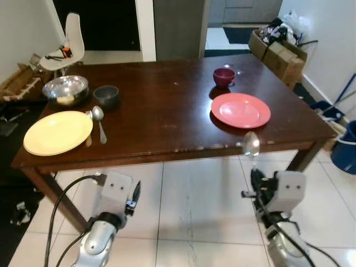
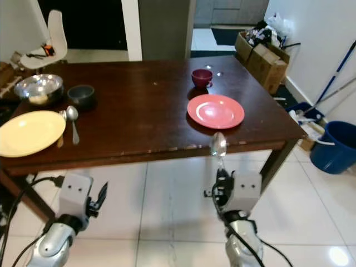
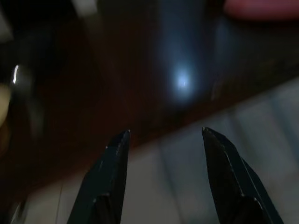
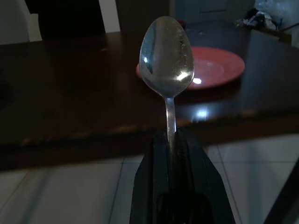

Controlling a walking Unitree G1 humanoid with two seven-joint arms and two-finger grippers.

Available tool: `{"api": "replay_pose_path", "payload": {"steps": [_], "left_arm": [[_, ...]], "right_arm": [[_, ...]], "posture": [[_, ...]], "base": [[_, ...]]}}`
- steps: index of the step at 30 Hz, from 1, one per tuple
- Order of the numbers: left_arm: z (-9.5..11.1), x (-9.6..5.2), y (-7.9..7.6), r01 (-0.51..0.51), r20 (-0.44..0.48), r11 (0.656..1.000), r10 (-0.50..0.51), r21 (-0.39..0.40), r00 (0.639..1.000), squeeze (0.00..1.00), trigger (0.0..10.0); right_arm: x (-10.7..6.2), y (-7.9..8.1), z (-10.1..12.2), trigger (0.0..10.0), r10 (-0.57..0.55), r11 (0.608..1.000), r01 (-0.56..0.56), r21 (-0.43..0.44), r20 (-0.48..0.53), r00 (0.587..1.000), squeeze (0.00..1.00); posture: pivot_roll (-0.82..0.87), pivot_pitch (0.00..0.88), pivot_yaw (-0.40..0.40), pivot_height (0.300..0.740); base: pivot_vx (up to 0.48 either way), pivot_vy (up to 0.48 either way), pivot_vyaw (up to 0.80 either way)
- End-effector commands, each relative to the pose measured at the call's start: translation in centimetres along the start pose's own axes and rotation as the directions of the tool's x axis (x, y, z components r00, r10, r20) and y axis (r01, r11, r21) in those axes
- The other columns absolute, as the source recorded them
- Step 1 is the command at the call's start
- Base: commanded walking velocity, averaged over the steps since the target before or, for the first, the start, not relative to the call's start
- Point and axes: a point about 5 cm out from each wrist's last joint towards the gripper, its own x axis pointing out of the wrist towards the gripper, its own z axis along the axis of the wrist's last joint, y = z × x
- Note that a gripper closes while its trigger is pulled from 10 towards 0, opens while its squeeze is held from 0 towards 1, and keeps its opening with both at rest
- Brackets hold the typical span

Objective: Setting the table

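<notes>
Below the near edge of the dark wooden tabletop (image 1: 167,111), we held our right gripper (image 4: 172,140) with its jaws clamped on the handle of a metal spoon (image 4: 167,58), the bowl of it standing upright just before the table edge. Beyond it on the tabletop lay a pink plate (image 1: 240,109), with a maroon cup (image 1: 223,77) just behind the plate. Our left gripper (image 3: 163,140) hung over the tiled floor (image 1: 189,211) near the table edge, its jaws apart and holding nothing. On the left side of the tabletop we saw a yellow plate (image 1: 57,132), a second spoon (image 1: 99,119) just beside it, a dark bowl (image 1: 106,95) and a steel bowl (image 1: 65,89).
</notes>
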Motion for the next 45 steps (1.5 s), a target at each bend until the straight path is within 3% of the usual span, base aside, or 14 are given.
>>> {"api": "replay_pose_path", "payload": {"steps": [1,6,13,17,22,23,26,32,33,38,41,42,43,45], "left_arm": [[0.7,0.0,0.1,0.008,0.023,1.0,-0.008,0.011,1.0,0.0,10.0],[4.7,1.0,-1.2,0.102,0.159,0.995,-0.098,-0.015,0.982,0.0,10.0],[5.3,1.2,-2.2,0.163,0.173,0.987,-0.159,-0.011,0.972,0.0,10.0],[6.0,1.2,-3.5,0.234,0.196,0.972,-0.233,0.019,0.953,0.0,10.0],[6.4,1.2,-4.0,0.263,0.204,0.965,-0.26,0.016,0.944,0.0,10.0],[6.8,1.2,-4.6,0.306,0.215,0.952,-0.305,0.028,0.928,0.0,10.0],[7.2,1.3,-5.3,0.358,0.231,0.932,-0.36,0.053,0.904,0.0,10.0],[7.6,1.3,-5.8,0.413,0.231,0.907,-0.421,0.084,0.877,0.0,10.0],[8.1,1.2,-6.1,0.48,0.23,0.872,-0.488,0.094,0.842,0.0,10.0],[8.3,1.1,-6.2,0.544,0.192,0.828,-0.561,0.139,0.805,0.0,10.0],[7.7,0.8,-5.7,0.619,0.086,0.754,-0.647,0.22,0.757,0.0,10.0],[7.7,0.8,-5.7,0.619,0.086,0.754,-0.647,0.22,0.757,0.0,10.0],[7.5,0.6,-5.1,0.657,0.025,0.707,-0.686,0.262,0.727,0.0,10.0],[7.5,0.6,-4.9,0.666,0.006,0.693,-0.694,0.275,0.72,0.0,10.0]], "right_arm": [[0.2,0.2,0.7,10.0,0.006,1.0,-0.006,0.006,0.025,1.0,0.0],[0.7,0.3,0.7,10.0,0.048,0.998,-0.048,-0.05,-0.004,0.999,0.0],[1.0,-0.2,0.1,10.0,0.039,0.99,-0.05,-0.131,-0.083,0.996,0.0],[1.8,-0.3,0.7,10.0,0.054,0.987,-0.065,-0.145,-0.077,0.996,0.0],[2.2,-0.3,1.0,10.0,0.075,0.985,-0.085,-0.149,-0.072,0.995,0.0],[2.5,0.0,1.1,10.0,0.133,0.977,-0.145,-0.159,-0.088,0.987,0.0],[2.7,0.1,1.1,10.0,0.171,0.967,-0.189,-0.172,-0.114,0.979,0.0],[2.7,-0.1,0.6,10.0,0.186,0.959,-0.216,-0.186,-0.165,0.969,0.0],[2.4,-0.4,0.0,10.0,0.183,0.955,-0.224,-0.196,-0.208,0.961,0.0],[2.2,-0.4,-0.3,10.0,0.194,0.952,-0.239,-0.191,-0.228,0.954,0.0],[1.9,-0.1,-0.6,10.0,0.221,0.952,-0.262,-0.157,-0.239,0.946,0.0],[1.9,-0.1,-0.6,10.0,0.221,0.952,-0.262,-0.157,-0.239,0.946,0.0],[1.7,0.0,-0.9,10.0,0.227,0.95,-0.271,-0.152,-0.257,0.939,0.0],[1.6,0.1,-1.0,10.0,0.228,0.95,-0.273,-0.151,-0.264,0.937,0.0]], "posture": [[-0.08,0.0,0.098,0.74],[-0.07,0.0,0.101,0.74],[-0.08,0.0,0.107,0.74],[-0.08,0.0,0.107,0.74],[-0.08,0.0,0.107,0.74],[-0.08,0.0,0.105,0.74],[-0.08,0.0,0.104,0.74],[-0.08,0.0,0.104,0.74],[-0.08,0.0,0.11,0.74],[-0.09,0.0,0.115,0.74],[-0.08,0.0,0.115,0.74],[-0.08,0.0,0.115,0.74],[-0.07,0.0,0.113,0.74],[-0.07,0.0,0.113,0.74]], "base": [[0.48,0.0,0.0],[0.48,0.0,0.0],[0.48,0.0,0.0],[0.48,0.0,0.0],[0.48,0.0,0.0],[0.48,0.0,0.0],[0.48,0.0,0.0],[0.293,0.0,0.0],[0.0,0.0,0.0],[0.0,0.0,0.0],[0.0,0.0,0.0],[0.0,0.0,0.0],[0.0,0.0,0.0],[0.0,0.0,0.0]]}}
